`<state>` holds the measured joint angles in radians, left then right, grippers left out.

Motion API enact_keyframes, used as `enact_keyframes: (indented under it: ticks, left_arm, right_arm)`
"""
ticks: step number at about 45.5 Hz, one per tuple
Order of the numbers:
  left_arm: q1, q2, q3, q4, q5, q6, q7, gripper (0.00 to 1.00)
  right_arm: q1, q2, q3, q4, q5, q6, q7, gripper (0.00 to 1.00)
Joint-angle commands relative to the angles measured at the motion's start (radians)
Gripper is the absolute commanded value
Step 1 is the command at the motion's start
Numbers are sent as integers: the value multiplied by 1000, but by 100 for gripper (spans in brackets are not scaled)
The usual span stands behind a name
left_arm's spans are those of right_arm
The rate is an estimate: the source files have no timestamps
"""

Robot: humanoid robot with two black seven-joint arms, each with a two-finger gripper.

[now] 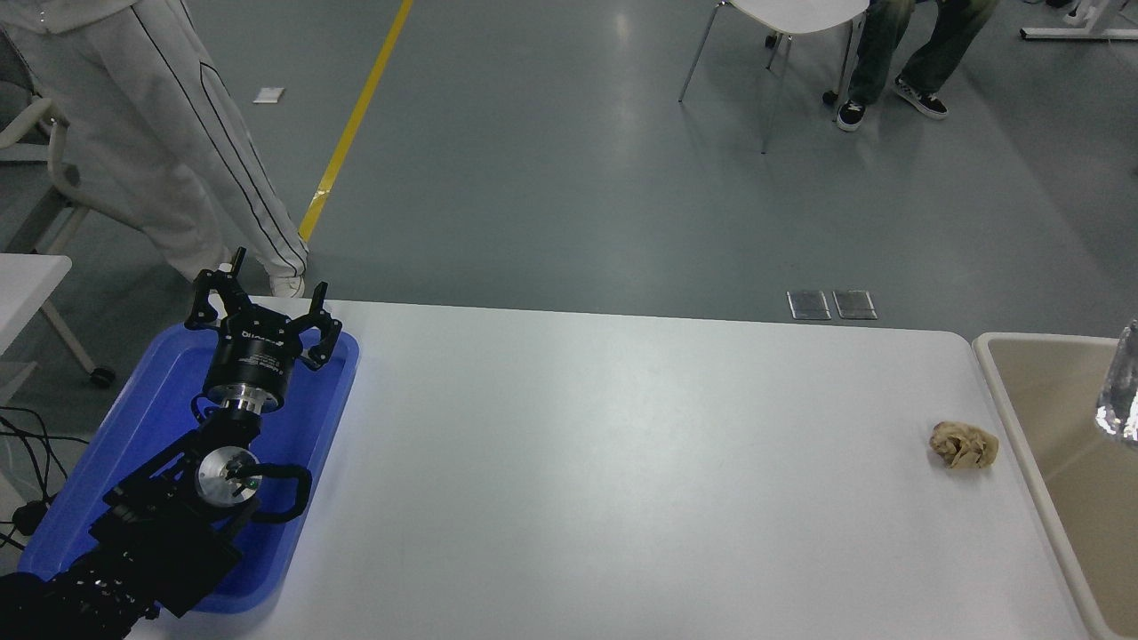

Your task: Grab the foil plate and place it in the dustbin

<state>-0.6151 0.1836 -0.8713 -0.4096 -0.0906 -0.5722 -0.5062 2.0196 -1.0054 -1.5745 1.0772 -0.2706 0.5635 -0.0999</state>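
- Foil plate: only a sliver shows at the right edge, over the dustbin
- Left gripper: jaws spread, above the tray, far-left corner
- Right gripper: out of view

Foil plate: only a sliver shows at right edge, rest cut off. Dustbin cropped right and bottom. Right gripper out of frame.
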Motion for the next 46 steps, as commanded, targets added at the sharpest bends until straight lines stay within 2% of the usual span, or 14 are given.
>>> enact_keyframes:
  ticks: [1, 7, 23, 37, 46]
  left_arm:
    - [0, -1, 0, 0, 0, 0, 0, 100]
    - [0, -1, 0, 0, 0, 0, 0, 100]
    - [0, -1, 0, 0, 0, 0, 0, 100]
    - [0, -1, 0, 0, 0, 0, 0, 100]
    - [0, -1, 0, 0, 0, 0, 0, 100]
  right_arm:
    - [-349, -33, 295, -112, 50, -197, 0, 0]
    - [-522, -35, 409, -148, 166, -301, 0, 0]
    - [-823, 21, 643, -356, 191, -499, 0, 0]
    - [-1177, 126, 1031, -600, 188, -522, -1, 0]
    - [-1280, 208, 1117, -747, 188, -524, -3, 0]
